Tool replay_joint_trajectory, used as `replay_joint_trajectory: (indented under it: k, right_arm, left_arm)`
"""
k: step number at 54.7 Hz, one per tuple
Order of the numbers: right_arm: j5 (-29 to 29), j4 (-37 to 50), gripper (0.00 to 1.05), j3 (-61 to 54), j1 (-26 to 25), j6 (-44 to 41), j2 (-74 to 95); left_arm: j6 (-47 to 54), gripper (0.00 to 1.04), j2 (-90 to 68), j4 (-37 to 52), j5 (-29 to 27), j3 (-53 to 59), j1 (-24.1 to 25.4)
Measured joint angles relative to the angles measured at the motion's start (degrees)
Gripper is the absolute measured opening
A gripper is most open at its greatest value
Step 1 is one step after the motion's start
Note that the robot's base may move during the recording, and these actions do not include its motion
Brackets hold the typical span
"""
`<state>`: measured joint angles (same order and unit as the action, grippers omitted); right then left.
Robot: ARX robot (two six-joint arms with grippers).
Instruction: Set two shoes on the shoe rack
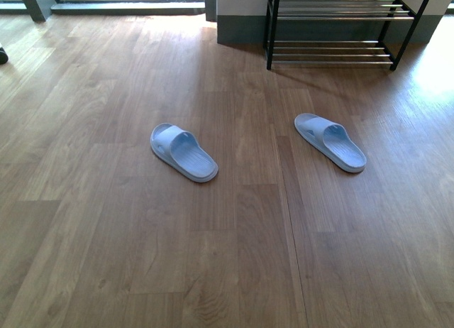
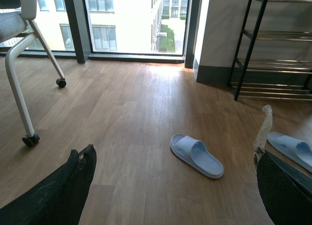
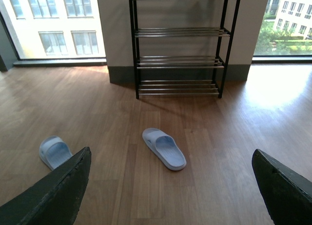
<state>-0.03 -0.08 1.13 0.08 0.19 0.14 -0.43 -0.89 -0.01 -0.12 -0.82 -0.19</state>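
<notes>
Left gripper (image 2: pixel 174 154): two black fingers (image 2: pixel 58 196) spread wide, nothing between them. Right gripper (image 3: pixel 170 153): same, black fingers (image 3: pixel 53 196) wide apart and empty. Both are well short of the shoe rack (image 1: pixel 270 30) and neither touches a shoe.

Shoes: 2, a matching pair. They are pale blue open-toe slides, not lace-ups, each with one broad strap, a ribbed footbed and a thick sole. Both lie flat and sole-down on the wood floor (image 1: pixel 234 257).
- Shoe A (image 1: pixel 330 142): directly in front of the rack and near it, not touching. Strap end is toward the rack, heel away, set at an angle.
- Shoe B (image 1: pixel 183 152): past the rack's left end, farther from it than A, at the same angle. It is well apart from A.

Rack: 1, with a black frame and 4 tiers of chrome rods in the right wrist view. It stands against the wall and holds no slide.

Chair (image 2: pixel 19 64): 1, with a white frame and 2 castors visible, far from the rack by the window.
</notes>
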Motion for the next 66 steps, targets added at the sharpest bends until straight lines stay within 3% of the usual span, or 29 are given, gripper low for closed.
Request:
replay_joint_trajectory:
  k: [66]
  right_arm:
    - [0.2, 0.0, 0.96, 0.0, 0.0, 0.0, 0.0]
  left_arm:
    - [0.0, 0.95, 0.0, 0.0, 0.1, 0.0, 0.0]
